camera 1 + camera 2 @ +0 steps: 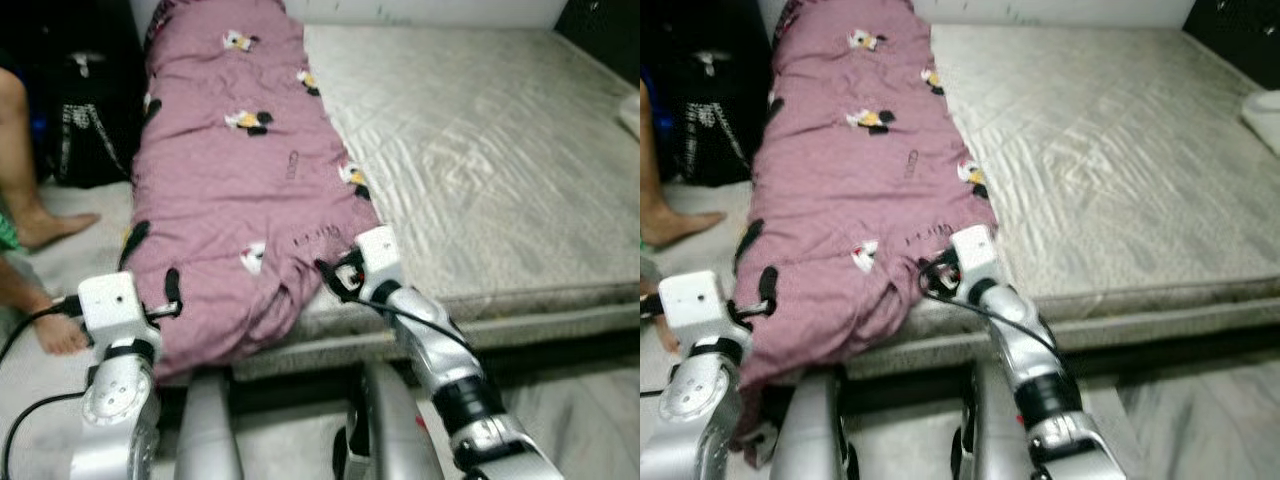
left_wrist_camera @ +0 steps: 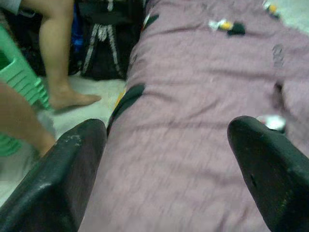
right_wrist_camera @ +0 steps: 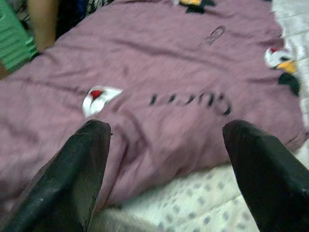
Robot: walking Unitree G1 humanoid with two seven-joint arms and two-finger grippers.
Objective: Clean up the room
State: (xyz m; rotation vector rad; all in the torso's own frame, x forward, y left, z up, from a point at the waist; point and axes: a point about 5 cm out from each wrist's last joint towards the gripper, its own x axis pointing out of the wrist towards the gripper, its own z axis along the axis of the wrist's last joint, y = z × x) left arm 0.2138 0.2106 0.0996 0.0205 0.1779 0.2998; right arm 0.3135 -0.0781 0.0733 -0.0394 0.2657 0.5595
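Right gripper (image 3: 159, 159) wide open, empty, poised at the near edge of the pink blanket (image 1: 240, 170); left gripper (image 2: 169, 164) likewise open over its left side. Blanket bunched lengthwise along the bed (image 1: 500, 150). Probably soft, light, floppy; best pinched at the near hem.

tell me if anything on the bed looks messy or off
The pink blanket is bunched in a long heap along the left side of the bare mattress, its near end drooping over the edge. Both tools, left and right, are open at it.
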